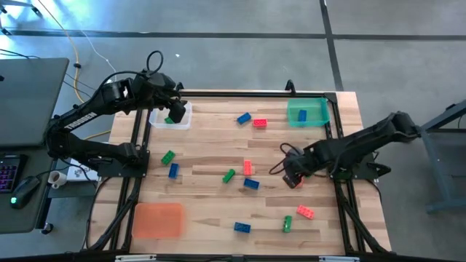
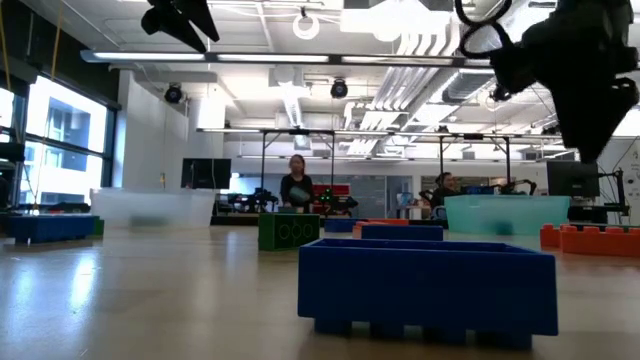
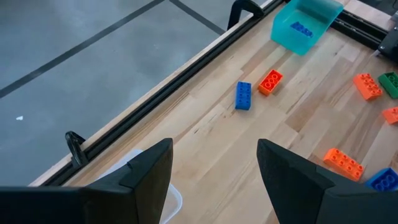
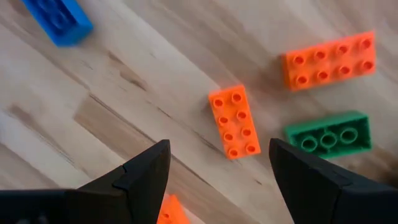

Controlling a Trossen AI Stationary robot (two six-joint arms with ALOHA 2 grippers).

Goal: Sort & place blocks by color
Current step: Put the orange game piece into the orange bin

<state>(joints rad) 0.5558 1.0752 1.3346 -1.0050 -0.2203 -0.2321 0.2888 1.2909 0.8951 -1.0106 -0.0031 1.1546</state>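
Observation:
Red, green and blue blocks lie scattered on the wooden table (image 1: pixel 211 145). My left gripper (image 3: pixel 214 155) hangs open over the clear tray (image 1: pixel 182 122) at the far left, where a green block (image 1: pixel 169 120) lies. My right gripper (image 4: pixel 217 155) points down, open, above the table's right middle, with nothing held. Below it lie a red block (image 4: pixel 234 124), a second red block (image 4: pixel 329 61), a green block (image 4: pixel 328 132) and a blue block (image 4: pixel 59 22). Another red block (image 4: pixel 173 211) shows partly between the fingers. The green tray (image 1: pixel 318 109) holds one blue block (image 1: pixel 301 114).
An orange tray (image 1: pixel 157 218) sits at the near left. A blue block (image 1: pixel 244 118) and a red block (image 1: pixel 259 123) lie near the far edge. In the low view a blue block (image 2: pixel 430 285) fills the foreground. People sit in the room beyond.

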